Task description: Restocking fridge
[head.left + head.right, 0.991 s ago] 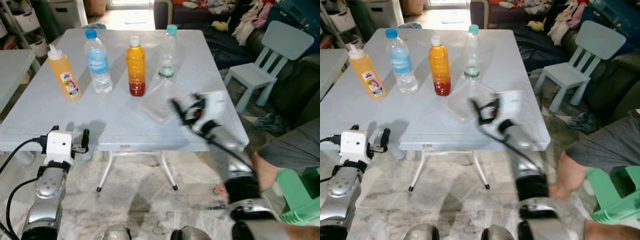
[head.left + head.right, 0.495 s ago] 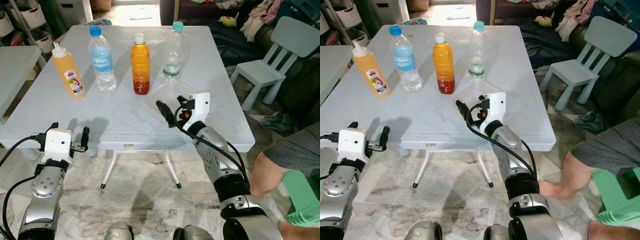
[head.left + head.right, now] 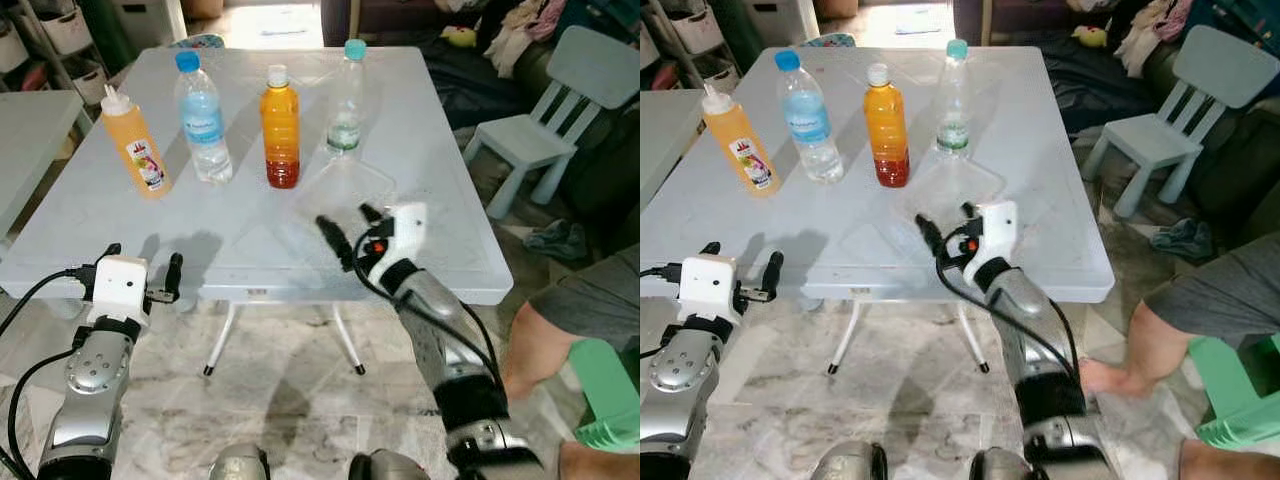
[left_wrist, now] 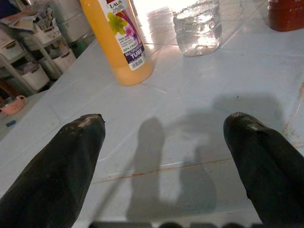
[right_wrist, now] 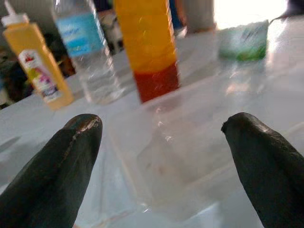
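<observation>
I have the light grey table [image 3: 120,215] across the upper half of the head frame. Four bottles stand upright in a row around its middle: orange squeeze bottle [image 3: 136,146] at upper left, then blue-cap water bottle [image 3: 203,120], orange juice bottle [image 3: 281,128] at upper centre, and a clear bottle with a teal cap [image 3: 346,102] just right of it. All are apart from each other.

A clear plastic container [image 3: 340,190] lies flat on the table, centre frame, just in front of the teal-cap bottle.

My right gripper [image 3: 345,232] is centre frame, over the table's near part, just short of the container, fingers spread wide, holding nothing. It is slightly blurred. In the right wrist view the container [image 5: 175,156] sits between the two black fingers [image 5: 57,161], with the juice bottle [image 5: 149,47] beyond.

My left gripper [image 3: 140,270] is at lower left, at the table's near edge, fingers apart, empty.

A pale blue child's chair [image 3: 545,125] is at upper right. A person's leg [image 3: 550,330] shows at lower right.
</observation>
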`<state>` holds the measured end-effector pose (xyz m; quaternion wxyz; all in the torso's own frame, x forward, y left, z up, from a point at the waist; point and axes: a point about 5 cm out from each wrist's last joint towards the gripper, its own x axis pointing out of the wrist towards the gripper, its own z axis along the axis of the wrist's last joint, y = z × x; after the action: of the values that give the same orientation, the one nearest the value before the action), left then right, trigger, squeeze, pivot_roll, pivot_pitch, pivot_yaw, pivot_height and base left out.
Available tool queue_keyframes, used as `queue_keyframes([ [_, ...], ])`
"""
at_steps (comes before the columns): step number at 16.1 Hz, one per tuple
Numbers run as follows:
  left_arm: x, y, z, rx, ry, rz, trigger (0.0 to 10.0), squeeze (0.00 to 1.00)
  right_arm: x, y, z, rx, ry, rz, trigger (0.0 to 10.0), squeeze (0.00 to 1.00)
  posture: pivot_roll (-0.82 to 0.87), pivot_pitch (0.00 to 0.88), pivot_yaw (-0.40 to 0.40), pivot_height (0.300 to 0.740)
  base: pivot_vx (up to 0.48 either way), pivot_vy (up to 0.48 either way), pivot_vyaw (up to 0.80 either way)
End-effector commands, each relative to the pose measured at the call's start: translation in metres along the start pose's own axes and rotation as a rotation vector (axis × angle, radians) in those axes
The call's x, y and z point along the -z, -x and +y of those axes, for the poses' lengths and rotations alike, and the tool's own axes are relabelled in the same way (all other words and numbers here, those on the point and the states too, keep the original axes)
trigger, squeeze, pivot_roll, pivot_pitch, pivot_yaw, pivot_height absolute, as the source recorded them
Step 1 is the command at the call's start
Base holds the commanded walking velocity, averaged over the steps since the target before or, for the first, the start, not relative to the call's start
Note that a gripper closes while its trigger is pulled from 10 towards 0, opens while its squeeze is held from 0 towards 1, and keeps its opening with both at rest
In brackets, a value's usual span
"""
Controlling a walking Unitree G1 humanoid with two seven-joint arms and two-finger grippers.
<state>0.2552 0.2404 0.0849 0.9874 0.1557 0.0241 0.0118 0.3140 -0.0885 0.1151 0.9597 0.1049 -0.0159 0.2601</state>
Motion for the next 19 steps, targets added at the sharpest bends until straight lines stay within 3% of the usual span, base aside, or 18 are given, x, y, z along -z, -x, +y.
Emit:
queue_keyframes([
  [1,-0.002,-0.001,-0.002,0.022,-0.009,-0.002,10.0,0.00,-0.011,0.001,-0.001,0.016,0.073,-0.051,10.0,0.00,0.12,0.070,0.032,0.740,0.000,0.000,0.00],
  [4,-0.005,-0.005,-0.006,0.031,-0.004,-0.012,10.0,0.00,-0.018,0.003,-0.003,0.074,0.103,-0.086,10.0,0.00,0.11,0.065,0.028,0.740,0.000,0.000,0.00],
  [6,-0.005,-0.004,-0.006,0.030,-0.002,-0.014,10.0,0.00,-0.023,0.014,-0.009,0.231,0.064,-0.134,10.0,0.00,0.12,0.065,0.025,0.740,0.000,0.000,0.00],
  [10,-0.003,-0.004,-0.011,0.053,0.002,-0.008,10.0,0.00,-0.002,0.025,-0.008,0.327,-0.045,-0.087,10.0,0.00,0.11,0.067,0.033,0.740,0.000,0.000,0.00],
  [15,-0.003,-0.006,-0.017,0.067,0.023,-0.007,10.0,0.00,0.006,0.006,-0.009,0.339,-0.158,-0.050,10.0,0.00,0.11,0.067,0.031,0.740,0.000,0.000,0.00],
  [19,-0.003,-0.004,-0.020,0.075,0.023,-0.007,10.0,0.00,0.010,-0.011,0.012,0.240,-0.250,-0.029,10.0,0.00,0.12,0.069,0.025,0.740,0.000,0.000,0.00],
])
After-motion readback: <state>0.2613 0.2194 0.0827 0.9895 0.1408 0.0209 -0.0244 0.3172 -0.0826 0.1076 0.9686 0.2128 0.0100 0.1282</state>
